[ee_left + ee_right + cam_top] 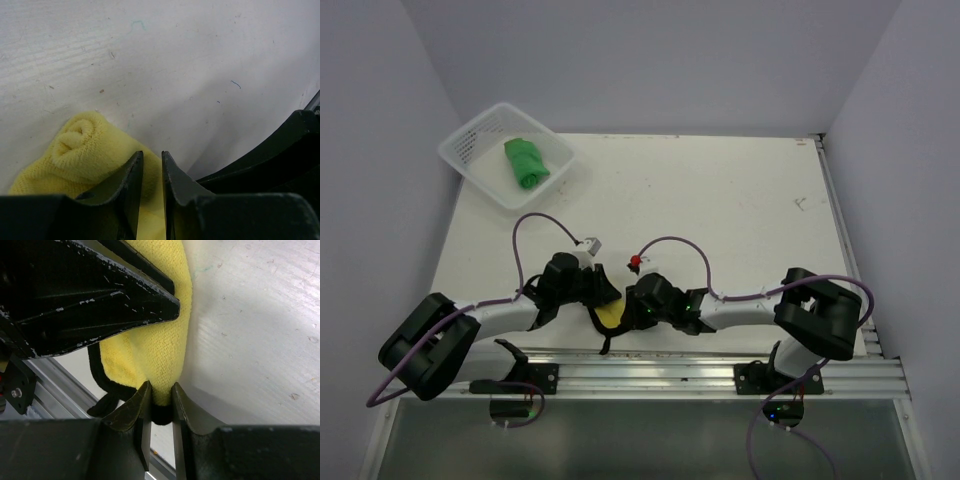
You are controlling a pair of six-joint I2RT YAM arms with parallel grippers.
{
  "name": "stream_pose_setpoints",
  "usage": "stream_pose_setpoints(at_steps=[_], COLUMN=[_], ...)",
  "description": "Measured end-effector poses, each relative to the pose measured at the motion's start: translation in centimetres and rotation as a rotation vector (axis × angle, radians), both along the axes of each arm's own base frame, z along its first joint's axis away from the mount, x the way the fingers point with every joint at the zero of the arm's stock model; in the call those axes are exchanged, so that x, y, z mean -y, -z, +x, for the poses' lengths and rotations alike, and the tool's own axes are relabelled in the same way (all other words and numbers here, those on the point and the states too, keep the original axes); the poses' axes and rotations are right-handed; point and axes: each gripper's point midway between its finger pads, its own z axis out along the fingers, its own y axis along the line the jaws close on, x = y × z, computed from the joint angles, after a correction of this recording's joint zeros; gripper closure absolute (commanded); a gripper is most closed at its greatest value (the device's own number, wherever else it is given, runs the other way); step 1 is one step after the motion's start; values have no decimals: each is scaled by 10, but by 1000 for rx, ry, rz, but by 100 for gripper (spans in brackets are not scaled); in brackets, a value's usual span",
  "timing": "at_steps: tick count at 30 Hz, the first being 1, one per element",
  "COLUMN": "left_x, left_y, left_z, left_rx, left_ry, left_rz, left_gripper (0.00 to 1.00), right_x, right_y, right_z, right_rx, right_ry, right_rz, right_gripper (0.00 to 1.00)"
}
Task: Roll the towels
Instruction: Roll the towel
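Left fingers (pixel 131 185) and right fingers (pixel 142 410) both pinch the partly rolled yellow towel (pixel 85 145) — green towel (pixel 526 162) at 11 o'clock, in the basket (pixel 460 150).

White mesh basket (pixel 470 147) (far-left corner) on table (pixel 720 210).

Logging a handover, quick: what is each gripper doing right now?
Left gripper: closed on the yellow towel.
Right gripper: closed on the same towel's edge.
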Motion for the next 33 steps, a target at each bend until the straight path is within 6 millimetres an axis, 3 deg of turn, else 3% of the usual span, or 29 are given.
stream_pose_setpoints(at_steps=[3,9,21,27,33], left_x=[0,-2,-6,-15,-19], left_y=[-1,-10,-82,-83,-70], left_z=[0,8,59,59,51], left_rx=[-1,7,169,171,140], left_ry=[0,-28,-158,-182,-178], left_rz=[1,21,55,79,102], left_gripper=[73,71,67,67,67], right_x=[-1,0,13,20,13], right_y=[0,0,-8,-8,-8], right_z=[0,1,10,15,9], right_rx=[4,43,299,449,591], right_ry=[-5,0,2,-12,-60], right_rz=[6,-10,-251,-416,-574], right_gripper=[100,100,100,100,100])
